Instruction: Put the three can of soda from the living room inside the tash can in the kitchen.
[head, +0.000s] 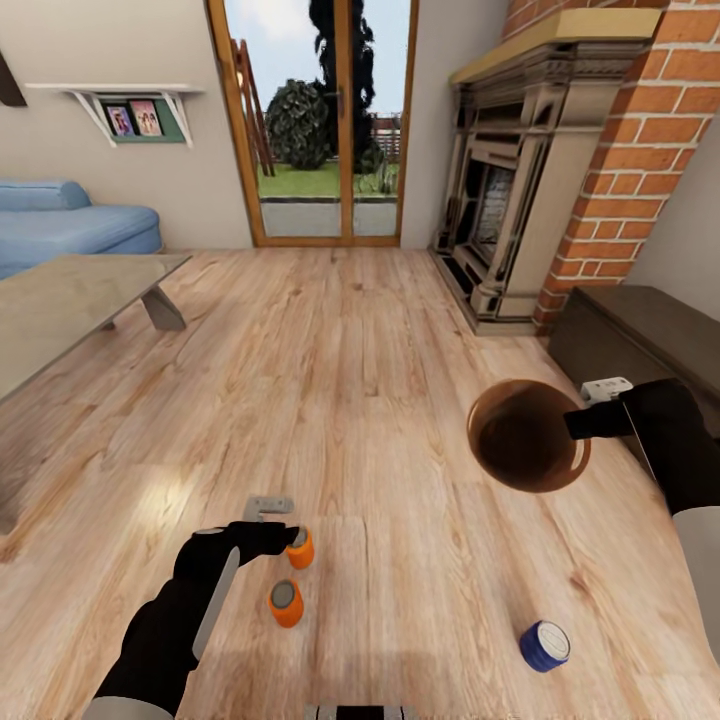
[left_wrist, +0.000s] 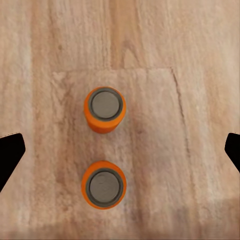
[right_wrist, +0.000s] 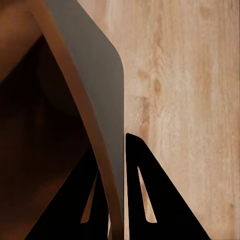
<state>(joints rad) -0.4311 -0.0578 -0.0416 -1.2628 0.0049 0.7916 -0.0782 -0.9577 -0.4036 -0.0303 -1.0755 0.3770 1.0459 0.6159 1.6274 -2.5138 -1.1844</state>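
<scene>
Two orange soda cans (head: 286, 602) (left_wrist: 103, 184) stand upright on the wood floor, one behind the other (head: 300, 548) (left_wrist: 104, 109). My left gripper (head: 275, 525) (left_wrist: 120, 150) hovers just above them, open, fingers (left_wrist: 10, 155) wide on either side. A blue can (head: 544, 645) lies on the floor at the lower right. The copper-brown trash can (head: 528, 435) (right_wrist: 65, 90) hangs above the floor at the right, its mouth turned up, nothing visible inside. My right gripper (head: 578, 424) (right_wrist: 112, 155) is shut on its rim.
A grey low table (head: 70, 300) and a blue sofa (head: 70, 225) are at the left. A brick fireplace (head: 520, 190) and a dark low cabinet (head: 640, 335) stand at the right. A glass door (head: 312, 120) is straight ahead across open floor.
</scene>
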